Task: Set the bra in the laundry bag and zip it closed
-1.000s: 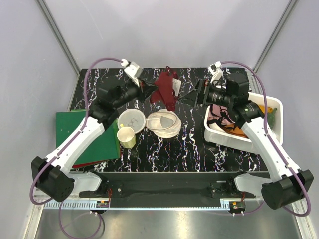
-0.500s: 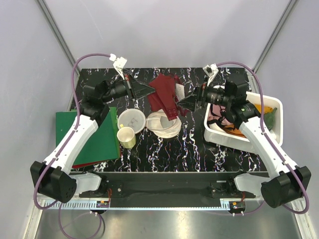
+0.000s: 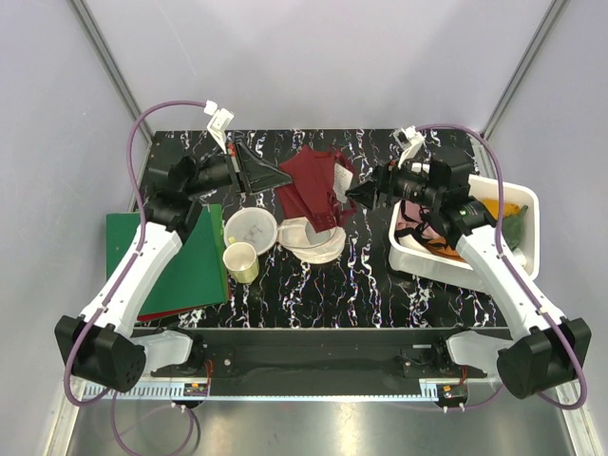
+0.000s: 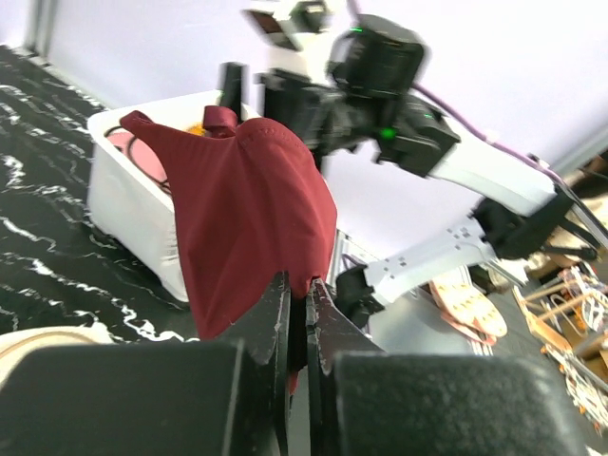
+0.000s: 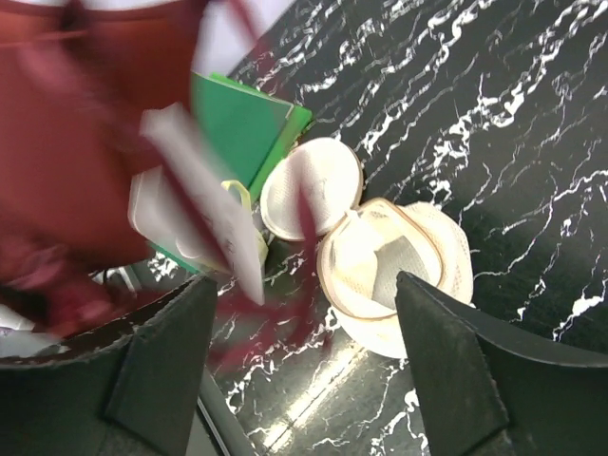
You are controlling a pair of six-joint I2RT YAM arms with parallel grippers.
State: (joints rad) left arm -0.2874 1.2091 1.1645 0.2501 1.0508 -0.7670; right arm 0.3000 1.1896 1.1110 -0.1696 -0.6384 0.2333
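Observation:
The dark red bra (image 3: 313, 185) hangs spread out in the air above the back of the table. My left gripper (image 3: 283, 178) is shut on the bra's left edge; in the left wrist view the fabric (image 4: 247, 209) is pinched between the closed fingers (image 4: 275, 313). My right gripper (image 3: 356, 195) is open just right of the bra, which is a blur (image 5: 85, 142) at the upper left of the right wrist view. The cream mesh laundry bag (image 3: 309, 239) lies open on the table below the bra, and it also shows in the right wrist view (image 5: 399, 256).
A round white mesh disc (image 3: 252, 226) and a cream-yellow cup (image 3: 241, 261) sit left of the bag. A green board (image 3: 142, 247) lies at the left. A white bin (image 3: 408, 255) with coloured cloths stands at the right under my right arm.
My left gripper has pulled back to the left with the bra's edge, so the bunched bra has spread wide. The right gripper stayed beside the bra's right edge.

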